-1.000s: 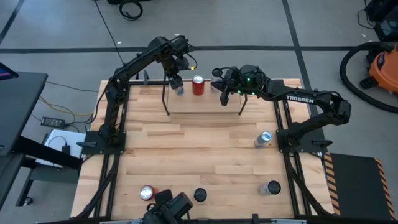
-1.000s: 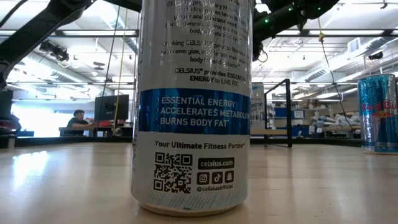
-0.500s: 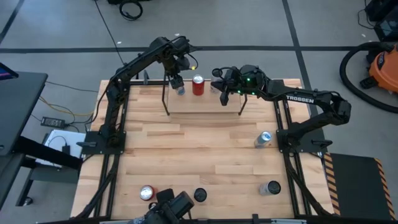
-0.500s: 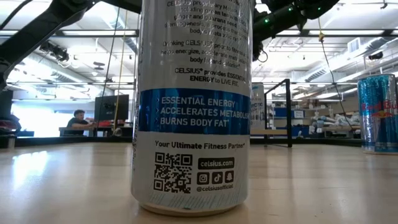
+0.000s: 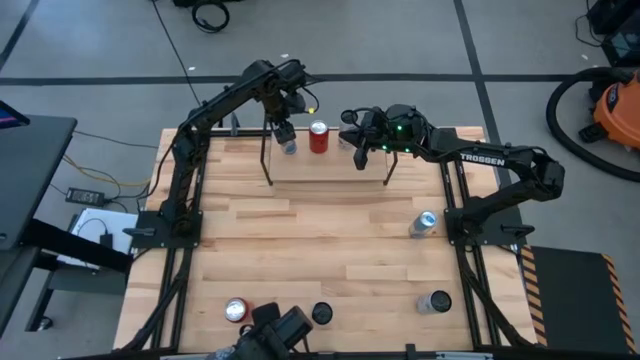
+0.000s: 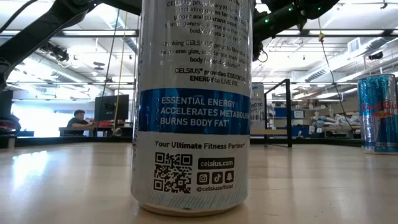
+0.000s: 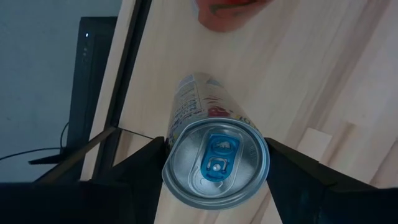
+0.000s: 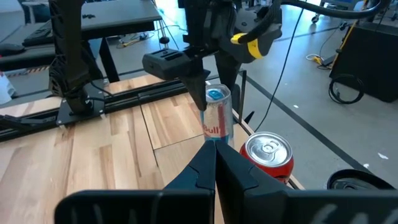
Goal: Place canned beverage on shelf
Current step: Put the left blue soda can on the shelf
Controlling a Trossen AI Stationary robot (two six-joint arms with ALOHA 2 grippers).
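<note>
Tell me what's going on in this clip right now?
The left gripper is around a silver and blue can, holding it upright at the left end of the shelf; whether it has touched down is unclear. A red can already stands on the shelf beside it. The right gripper is shut and empty, waiting at the shelf's right end. More cans remain on the table, one close to the low camera.
</note>
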